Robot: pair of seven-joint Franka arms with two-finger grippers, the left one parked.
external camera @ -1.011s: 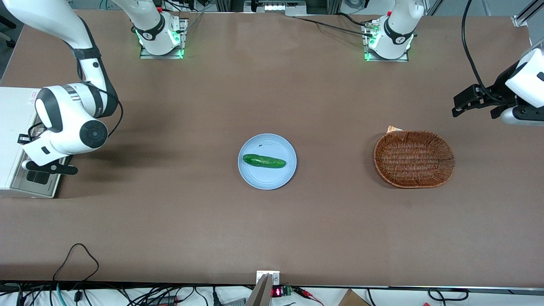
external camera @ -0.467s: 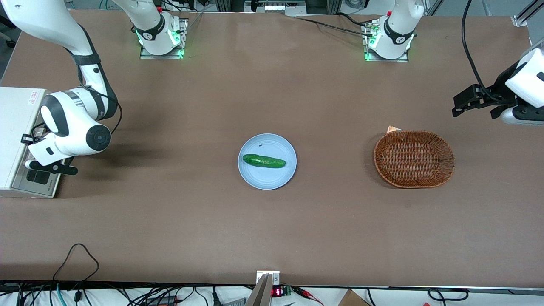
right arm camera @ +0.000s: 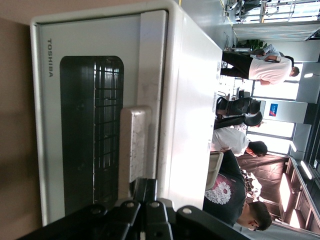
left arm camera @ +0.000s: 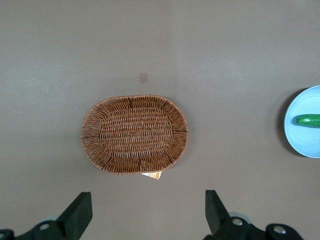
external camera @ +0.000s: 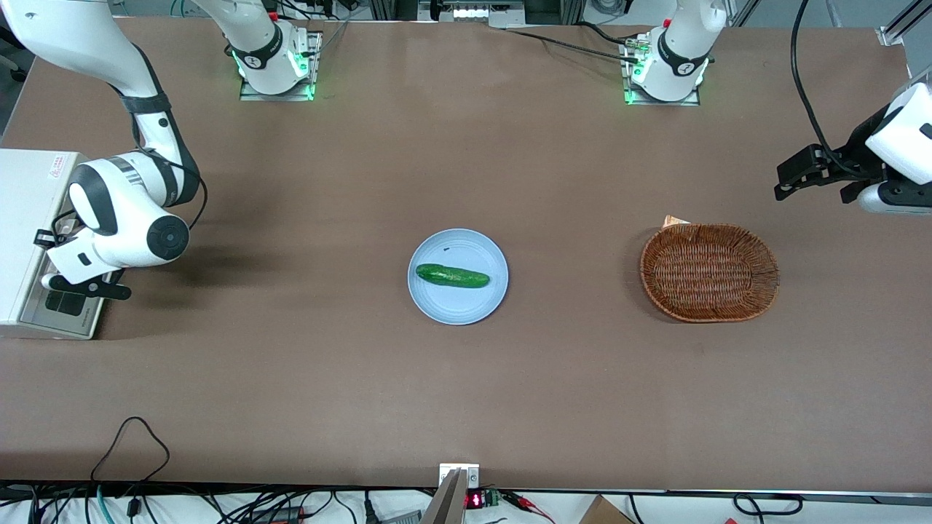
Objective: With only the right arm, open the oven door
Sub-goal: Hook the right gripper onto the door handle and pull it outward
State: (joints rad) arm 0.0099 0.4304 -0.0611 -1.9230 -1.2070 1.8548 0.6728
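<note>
The cream-white oven [external camera: 25,218] stands at the working arm's end of the table. In the right wrist view the oven [right arm camera: 192,100] fills the left and middle of the frame. Its door [right arm camera: 90,125], with a dark glass window and the wire rack seen through it, lies flush with the body. The bar handle [right arm camera: 134,145] runs along the door's edge. My right gripper [right arm camera: 146,192] is shut, with its fingertips pressed together against the handle's end. In the front view the gripper [external camera: 58,280] sits at the oven's front, over the door [external camera: 65,304].
A light blue plate [external camera: 437,306] with a cucumber [external camera: 452,276] on it sits mid-table. A brown wicker basket [external camera: 709,272] lies toward the parked arm's end; it also shows in the left wrist view [left arm camera: 135,134]. Cables hang along the table's near edge.
The right arm's wrist has shifted slightly away from the oven, toward the table's middle, mostly in the first half second. The door looks the same.
</note>
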